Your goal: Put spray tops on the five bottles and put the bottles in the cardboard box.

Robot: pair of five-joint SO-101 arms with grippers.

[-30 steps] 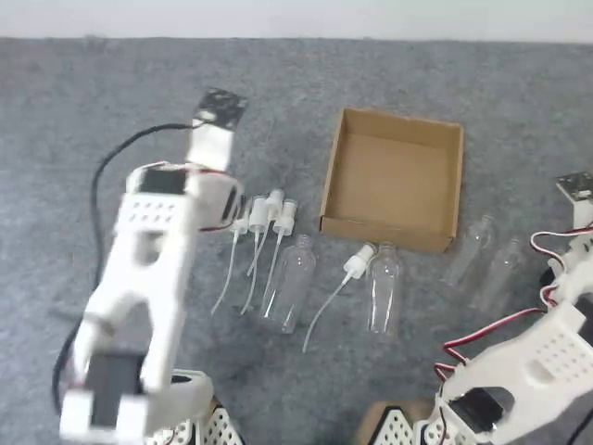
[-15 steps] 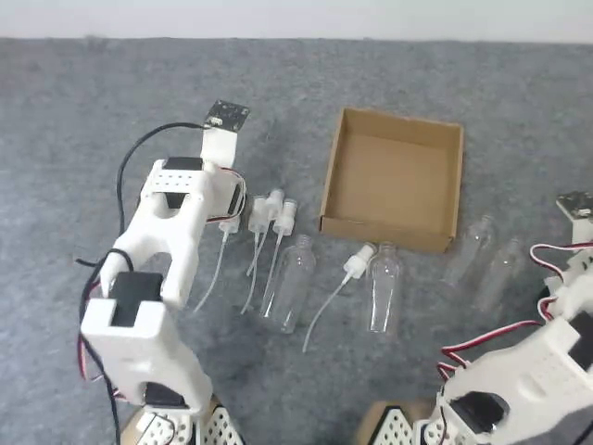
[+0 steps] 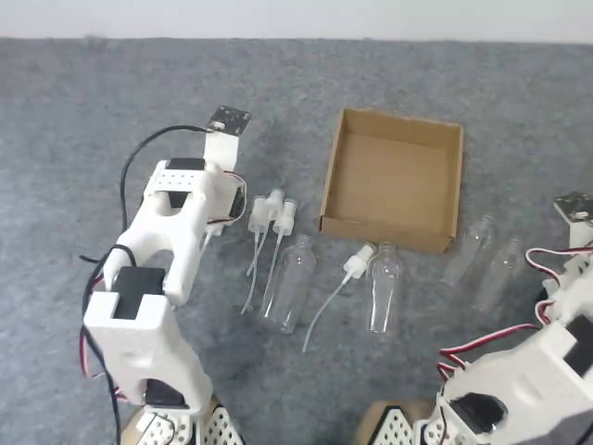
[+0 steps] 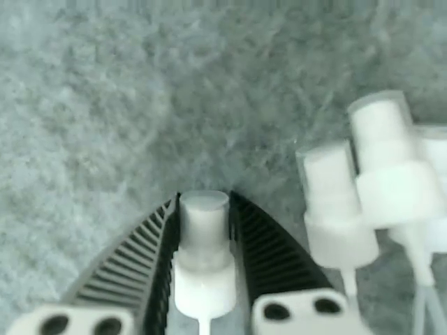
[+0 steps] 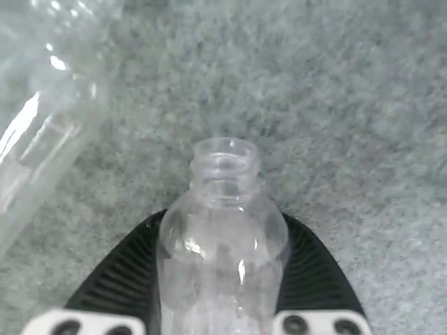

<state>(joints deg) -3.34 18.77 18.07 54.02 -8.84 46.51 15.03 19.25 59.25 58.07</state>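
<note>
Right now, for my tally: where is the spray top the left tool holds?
Left wrist view: the spray top is clamped in the left tool, beside two loose tops.

The spray tops (image 3: 278, 211) are white, the bottles (image 3: 289, 278) clear, the cardboard box (image 3: 384, 234) brown, the carpet (image 3: 93, 120) mottled grey.

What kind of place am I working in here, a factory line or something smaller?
Likely a small indoor test bench, not a factory: two white desktop arms on a grey felt-like mat, a pale wall behind, and just a cardboard box and a few loose bottles.
</note>
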